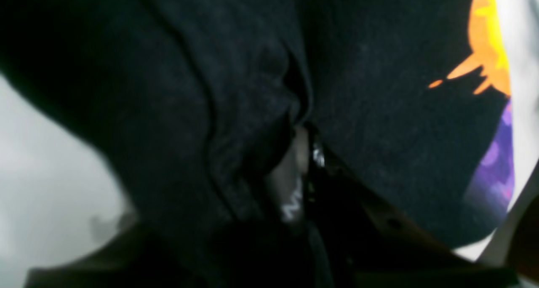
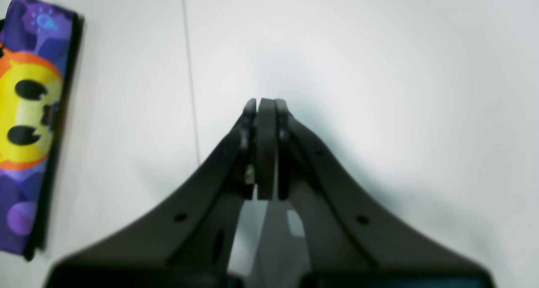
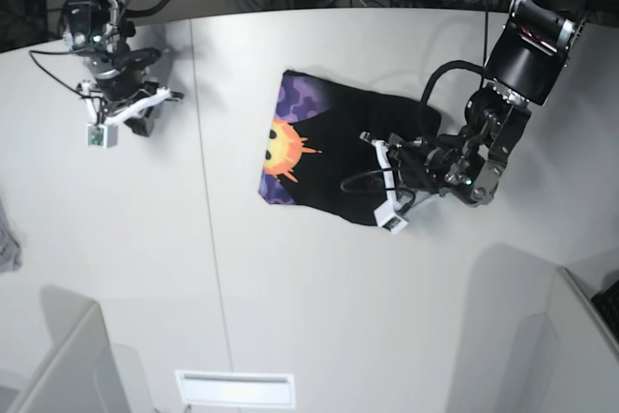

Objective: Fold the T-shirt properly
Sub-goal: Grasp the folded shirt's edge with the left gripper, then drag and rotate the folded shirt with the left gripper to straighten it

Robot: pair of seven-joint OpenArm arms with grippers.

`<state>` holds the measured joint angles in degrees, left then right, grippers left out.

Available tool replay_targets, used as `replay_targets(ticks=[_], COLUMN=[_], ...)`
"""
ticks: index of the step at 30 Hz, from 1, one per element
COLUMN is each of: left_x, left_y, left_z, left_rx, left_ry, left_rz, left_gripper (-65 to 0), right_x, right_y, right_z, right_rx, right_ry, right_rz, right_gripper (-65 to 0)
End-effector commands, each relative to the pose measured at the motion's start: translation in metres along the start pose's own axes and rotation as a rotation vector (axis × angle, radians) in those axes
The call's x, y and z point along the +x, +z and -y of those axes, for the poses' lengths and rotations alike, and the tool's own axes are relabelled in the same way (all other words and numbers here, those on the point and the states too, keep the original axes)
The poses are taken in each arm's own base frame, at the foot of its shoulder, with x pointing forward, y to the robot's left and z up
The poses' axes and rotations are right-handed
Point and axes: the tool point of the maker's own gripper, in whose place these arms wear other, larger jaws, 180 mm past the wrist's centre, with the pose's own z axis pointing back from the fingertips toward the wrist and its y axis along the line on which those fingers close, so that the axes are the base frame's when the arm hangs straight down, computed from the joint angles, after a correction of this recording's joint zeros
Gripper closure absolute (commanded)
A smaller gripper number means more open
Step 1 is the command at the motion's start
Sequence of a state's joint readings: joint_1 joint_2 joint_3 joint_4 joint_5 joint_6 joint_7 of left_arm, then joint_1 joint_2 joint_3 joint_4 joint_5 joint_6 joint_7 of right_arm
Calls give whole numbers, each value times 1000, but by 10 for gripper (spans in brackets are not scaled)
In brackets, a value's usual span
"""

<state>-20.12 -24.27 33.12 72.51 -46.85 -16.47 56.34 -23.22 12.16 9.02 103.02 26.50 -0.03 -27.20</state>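
1. The T-shirt (image 3: 324, 166) lay partly folded near the middle of the white worktop (image 3: 319, 287), toward its far edge, with the sun face and purple print showing at one end.
2. The left gripper (image 3: 387, 181) sat at the shirt's other, plain black end; in the left wrist view black cloth (image 1: 236, 124) was bunched between its jaws, so it was pinching the shirt.
3. The right gripper (image 2: 265, 105) hung over bare worktop near the far corner on its own side, well apart from the shirt, its jaws pressed together on nothing.
4. No container appeared on the worktop.
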Motion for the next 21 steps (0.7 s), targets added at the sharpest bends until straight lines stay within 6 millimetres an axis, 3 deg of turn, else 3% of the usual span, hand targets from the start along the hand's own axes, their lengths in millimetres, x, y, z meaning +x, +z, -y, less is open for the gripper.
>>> replay_targets(ticks=[1, 8, 12, 21], left_x=[-23, -5, 8, 20], left_y=[-2, -6, -10, -15], left_z=[-10, 3, 10, 5], left_rx=[60, 72, 76, 150], left_ry=[-43, -218, -321, -573], left_rz=[-119, -171, -153, -151], left_gripper=[0, 0, 0, 0], right_x=[13, 1, -4, -16], right_y=[3, 9, 17, 20], right_z=[3, 12, 28, 33], right_rx=[-3, -34, -89, -103], right_ry=[11, -26, -88, -94], right_rz=[45, 29, 35, 11], right_gripper=[0, 0, 0, 0])
